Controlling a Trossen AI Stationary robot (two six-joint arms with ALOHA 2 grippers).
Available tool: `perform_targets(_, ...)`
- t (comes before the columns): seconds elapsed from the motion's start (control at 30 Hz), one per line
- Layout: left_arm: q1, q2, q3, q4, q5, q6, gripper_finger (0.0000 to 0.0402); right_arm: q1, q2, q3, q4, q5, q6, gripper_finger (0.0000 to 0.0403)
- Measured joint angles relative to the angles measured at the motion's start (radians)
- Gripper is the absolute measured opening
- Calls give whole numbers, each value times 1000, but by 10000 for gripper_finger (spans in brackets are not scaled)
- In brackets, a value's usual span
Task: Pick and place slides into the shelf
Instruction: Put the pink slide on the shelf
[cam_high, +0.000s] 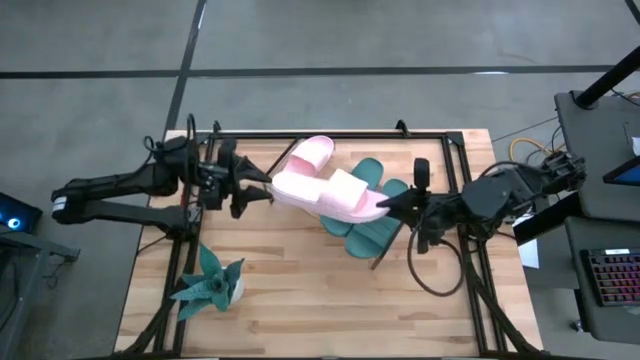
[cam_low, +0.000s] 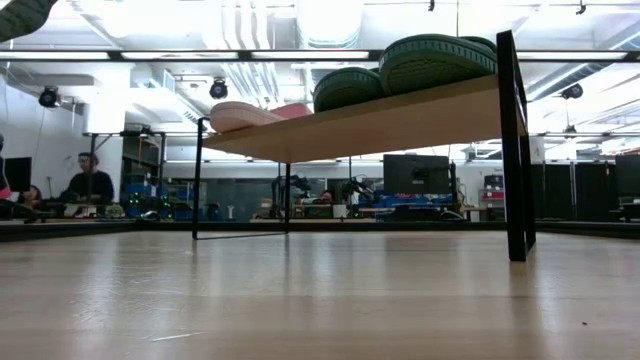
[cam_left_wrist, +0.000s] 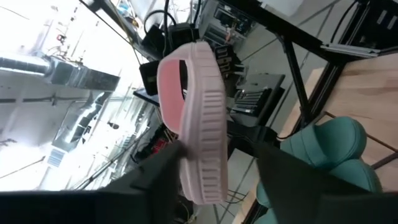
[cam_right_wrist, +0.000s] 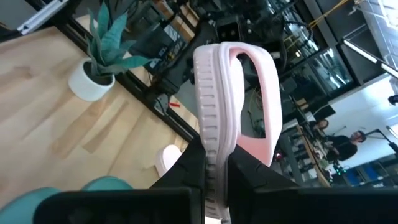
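A pale pink slide (cam_high: 335, 192) is held in the air between the two arms, above the middle of the counter (cam_high: 300, 300). The right gripper (cam_high: 392, 203) is clenched on one end of it: in the right wrist view the sole edge (cam_right_wrist: 214, 118) runs straight down into the pinch of the two dark fingers (cam_right_wrist: 186, 168).

The left gripper (cam_high: 262, 186) sits at the slide's other end. In the left wrist view its fingers (cam_left_wrist: 283, 171) stand apart on either side of the ribbed sole (cam_left_wrist: 202, 130); one seems to touch the sole while the other is clear of it, so this gripper looks released rather than grasping, though the contact is hard to judge.

A second pink slide (cam_high: 312, 153) lies on the shelf (cam_low: 400, 120) just beyond the held one, toward the far side. Two dark green slides (cam_high: 372, 225) lie to the right of it, partly under the held slide and the right gripper. From the low view the green pair (cam_low: 430, 55) sits at the shelf's right end and a pink sole (cam_low: 245, 115) at its left.

A green toy plant (cam_high: 210, 283) in a white pot stands on the counter near the left front corner, well apart from the shelf.
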Motion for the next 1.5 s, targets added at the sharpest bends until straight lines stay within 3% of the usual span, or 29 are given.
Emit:
perform_targets(0.13,0,21,0,27,-3,0,244,0,0,0,6,-1,-1,21)
perform_targets(0.23,0,43,1,75,-5,-2,264,0,0,0,8,-23,4,21)
perform_targets(0.4,0,89,1,120,-22,-2,267,0,2,0,17,-83,12,20)
perform_targets(0.63,0,110,11,148,-101,-9,267,0,3,-1,-11,-79,34,20)
perform_targets(0.83,-5,103,11,117,-57,-58,267,0,3,-1,-20,-79,36,20)
perform_targets(1.5,-28,83,11,-32,-49,-58,267,0,-16,-1,-57,-68,49,20)
